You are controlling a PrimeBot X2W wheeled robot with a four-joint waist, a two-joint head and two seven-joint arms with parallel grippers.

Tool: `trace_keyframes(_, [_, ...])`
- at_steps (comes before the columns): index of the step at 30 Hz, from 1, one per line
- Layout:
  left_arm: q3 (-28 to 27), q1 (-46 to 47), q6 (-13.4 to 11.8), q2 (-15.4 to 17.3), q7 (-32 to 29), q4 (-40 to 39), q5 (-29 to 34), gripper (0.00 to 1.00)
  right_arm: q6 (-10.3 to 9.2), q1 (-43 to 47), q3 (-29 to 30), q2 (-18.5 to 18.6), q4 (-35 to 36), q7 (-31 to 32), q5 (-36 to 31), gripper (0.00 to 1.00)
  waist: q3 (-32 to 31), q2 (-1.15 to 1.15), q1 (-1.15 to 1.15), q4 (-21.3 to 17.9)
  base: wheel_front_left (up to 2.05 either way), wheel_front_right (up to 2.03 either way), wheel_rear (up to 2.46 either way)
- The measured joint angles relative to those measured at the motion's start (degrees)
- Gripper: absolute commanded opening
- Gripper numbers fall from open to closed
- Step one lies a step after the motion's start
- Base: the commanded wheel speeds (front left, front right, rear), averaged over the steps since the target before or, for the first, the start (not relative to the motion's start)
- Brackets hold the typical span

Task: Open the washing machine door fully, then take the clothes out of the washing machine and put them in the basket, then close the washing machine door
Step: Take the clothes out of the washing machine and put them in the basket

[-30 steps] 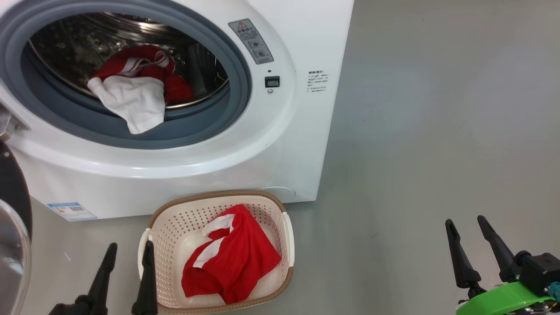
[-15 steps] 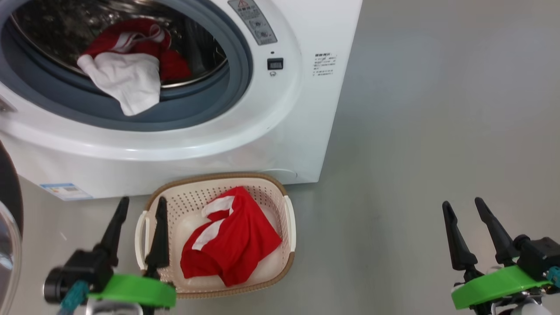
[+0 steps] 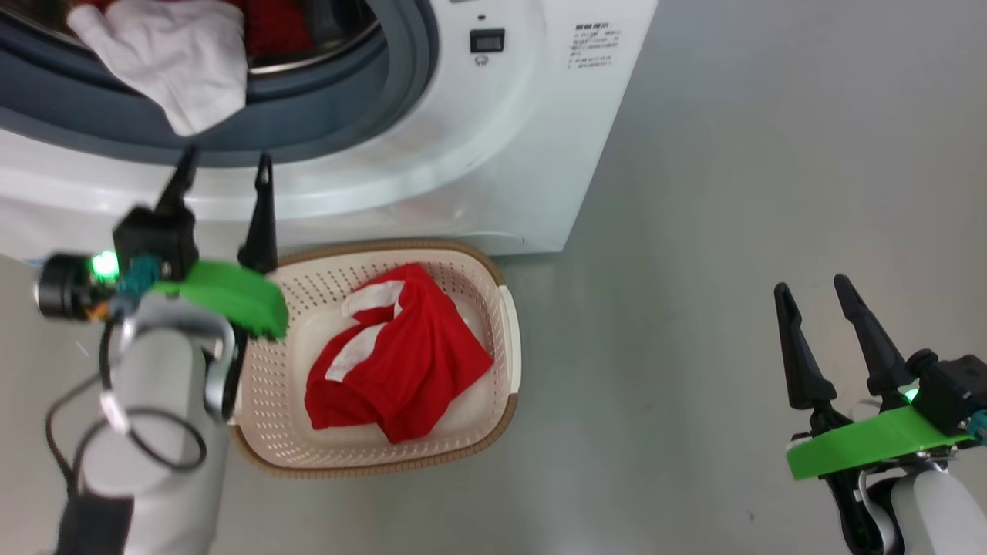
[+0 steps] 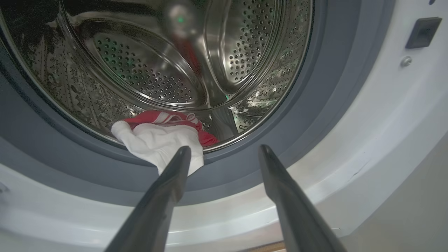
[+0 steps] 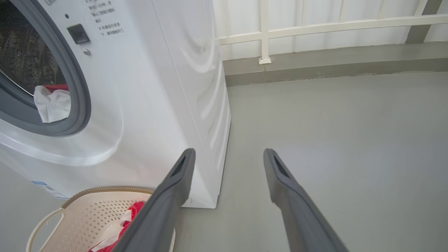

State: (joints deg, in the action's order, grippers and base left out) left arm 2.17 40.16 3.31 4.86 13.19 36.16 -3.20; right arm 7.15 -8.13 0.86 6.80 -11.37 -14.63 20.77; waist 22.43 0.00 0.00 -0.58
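Counts one washer [image 3: 493, 154] at 11 o'clock of the head view, its mouth uncovered and ringed by one grey gasket [image 3: 324, 131]. Finds clothes [image 3: 177, 62] in two places. At the mouth's 6 o'clock: one white cloth [image 4: 157, 147] draped out over the gasket, with red, white-striped cloth [image 4: 164, 117] bunched just behind it, low in the steel drum [image 4: 157, 80]; cannot tell how many pieces the red makes. At 8 o'clock of the head view: one basket [image 3: 510, 362] on the floor [image 3: 732, 193], just beside the washer's foot, holding one red garment [image 3: 401, 362] with white stripes. Counts two grippers, with two dark fingers [image 3: 262, 208] each. Left gripper [image 3: 227, 154] at 10 o'clock, off the basket's 11 o'clock corner and raised before the washer's white front, just under the gasket; fingers spread wide, nothing between them. In the left wrist view, one fingertip [image 4: 180, 157] overlaps the white cloth's hanging end; cannot tell whether touching. Right gripper [image 3: 811, 283] at 3 o'clock, well apart from basket and washer, over bare floor; fingers likewise parted, gripping nothing. In the right wrist view, one white railing [image 5: 315, 26] at 12 o'clock, beyond the washer's side.
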Motion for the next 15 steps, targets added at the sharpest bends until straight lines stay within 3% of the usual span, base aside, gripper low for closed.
trace_keyframes(15, [5.2, 23.5, -2.0, 3.8, -4.8, 22.7, 6.5, 1.00, 0.00, -4.2, -1.3, -0.5, 0.5, 0.0, 0.4, 1.00, 8.0, 0.00, 0.00, -1.4, 0.00, 0.00, 0.00])
